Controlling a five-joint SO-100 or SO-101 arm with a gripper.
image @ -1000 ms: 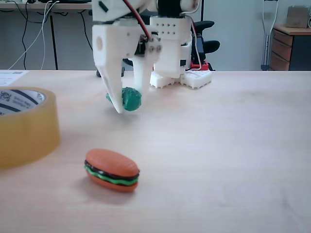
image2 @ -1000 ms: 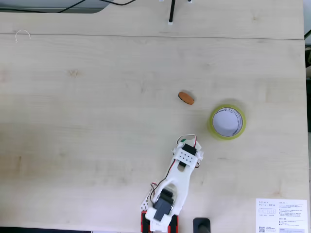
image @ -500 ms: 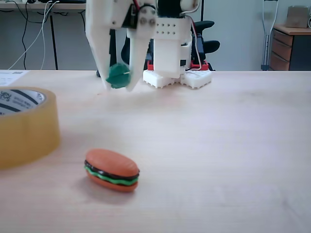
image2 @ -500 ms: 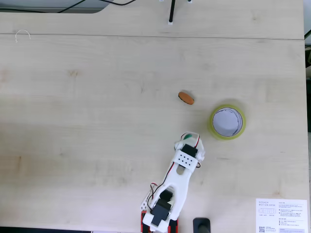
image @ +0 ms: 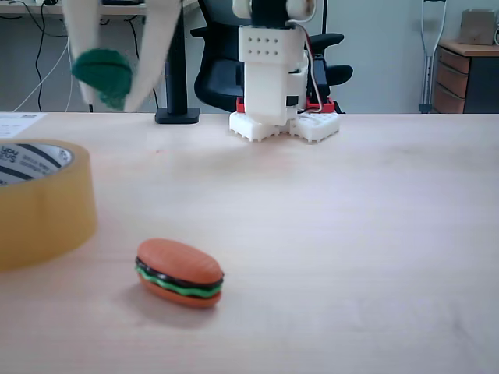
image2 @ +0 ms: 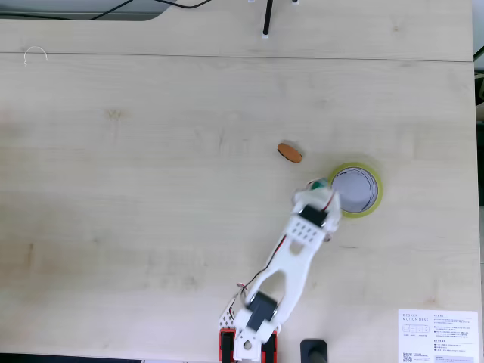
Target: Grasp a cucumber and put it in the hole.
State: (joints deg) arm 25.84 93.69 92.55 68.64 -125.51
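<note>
Your gripper (image: 109,100) was clamped on the cucumber (image: 104,72), held high above the tabletop (image: 351,202) in the low fixed view. In the top-down fixed view the cucumber (image2: 318,184) sat just beside the tape roll's (image2: 370,206) rim, on the side facing the burger (image2: 289,153). The hole (image2: 352,190) lay just beyond the cucumber, toward the tabletop's right edge in that view. The drop, I'd judge, needed you over the rim first.
</note>
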